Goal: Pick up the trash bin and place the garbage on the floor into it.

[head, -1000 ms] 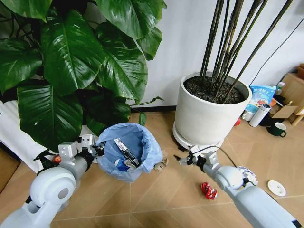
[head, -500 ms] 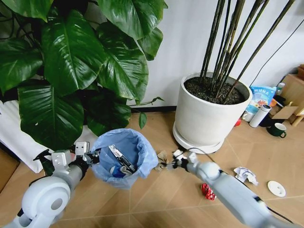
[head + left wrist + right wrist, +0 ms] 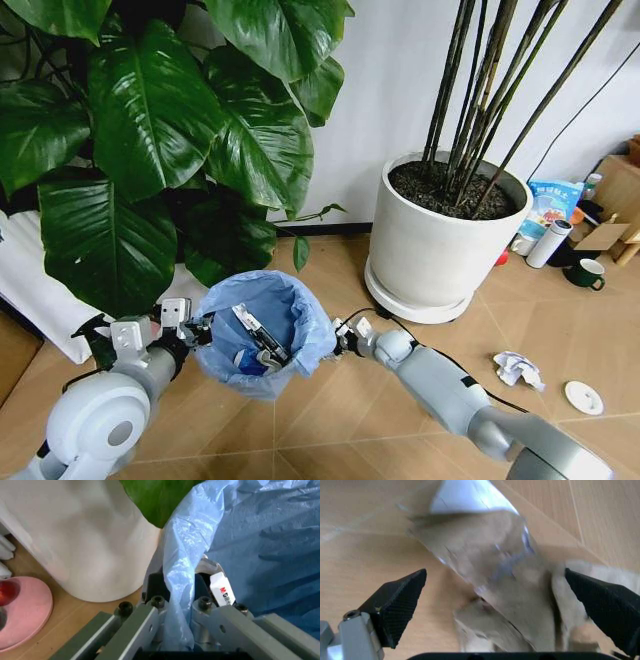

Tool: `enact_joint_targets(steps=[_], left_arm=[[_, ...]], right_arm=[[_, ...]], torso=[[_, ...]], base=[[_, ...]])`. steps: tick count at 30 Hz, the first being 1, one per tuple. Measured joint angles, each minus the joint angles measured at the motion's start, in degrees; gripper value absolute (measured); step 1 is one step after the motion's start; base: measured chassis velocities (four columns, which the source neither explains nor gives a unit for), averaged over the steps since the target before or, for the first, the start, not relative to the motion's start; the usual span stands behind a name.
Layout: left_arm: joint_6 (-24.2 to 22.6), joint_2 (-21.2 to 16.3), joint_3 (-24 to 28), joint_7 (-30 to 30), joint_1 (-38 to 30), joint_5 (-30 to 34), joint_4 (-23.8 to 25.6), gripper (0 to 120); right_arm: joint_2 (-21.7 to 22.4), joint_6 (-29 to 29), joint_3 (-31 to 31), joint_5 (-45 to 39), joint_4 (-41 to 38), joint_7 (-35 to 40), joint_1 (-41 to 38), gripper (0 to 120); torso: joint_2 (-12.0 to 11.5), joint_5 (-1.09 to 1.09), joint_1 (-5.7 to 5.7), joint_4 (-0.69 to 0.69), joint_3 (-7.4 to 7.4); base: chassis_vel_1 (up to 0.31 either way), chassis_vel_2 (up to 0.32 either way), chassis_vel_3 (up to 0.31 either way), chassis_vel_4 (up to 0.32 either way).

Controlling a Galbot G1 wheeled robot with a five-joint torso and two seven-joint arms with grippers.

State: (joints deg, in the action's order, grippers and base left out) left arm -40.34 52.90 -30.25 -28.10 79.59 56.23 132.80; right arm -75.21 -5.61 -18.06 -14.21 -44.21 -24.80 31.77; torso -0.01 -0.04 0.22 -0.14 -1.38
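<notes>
Currently: left gripper point(image 3: 175, 611) clamped on blue-lined rim of trash bin point(image 3: 262, 330), lower centre of head frame. Right gripper point(image 3: 495, 588) spread wide, straddling crumpled brown paper point(image 3: 505, 592) on floor, just right of bin.

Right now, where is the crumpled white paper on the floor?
In the head view the crumpled white paper lies on the wooden floor on the robot's right, between the big white plant pot and a small white disc.
</notes>
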Motion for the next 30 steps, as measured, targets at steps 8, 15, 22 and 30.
enact_joint_targets(steps=[8, 15, 22, 30], left_arm=[[-0.05, -0.04, 0.77, 0.04, -1.69, 0.54, -0.47, 0], [-0.11, -0.11, 1.04, 0.14, -2.15, 0.73, -0.73, 0], [-0.15, -0.86, 1.14, 0.18, -2.7, 1.41, -0.76, 0], [-0.17, -1.08, 1.26, 0.21, -2.88, 1.65, -0.83, 0]], right_arm=[[-2.0, 0.56, 1.84, 1.05, 6.33, 0.81, -1.39, 100], [-2.26, 0.69, 3.17, 1.1, 7.49, -0.07, -1.45, 95], [-3.6, 1.41, 5.88, 2.74, 9.31, -2.63, -0.89, 71], [-3.71, 1.59, 7.5, 3.61, 8.85, -2.72, 0.47, 42]], torso=[[0.0, 0.0, 0.0, 0.01, 0.0], [0.0, 0.0, 0.0, 0.01, 0.0], [0.0, 0.0, 0.0, 0.01, 0.0], [0.0, -0.01, 0.0, 0.01, 0.01]], base=[[0.0, 0.0, 0.0, 0.0], [0.0, 0.0, 0.0, 0.0], [0.0, 0.0, 0.0, 0.0], [0.0, 0.0, 0.0, 0.0]])
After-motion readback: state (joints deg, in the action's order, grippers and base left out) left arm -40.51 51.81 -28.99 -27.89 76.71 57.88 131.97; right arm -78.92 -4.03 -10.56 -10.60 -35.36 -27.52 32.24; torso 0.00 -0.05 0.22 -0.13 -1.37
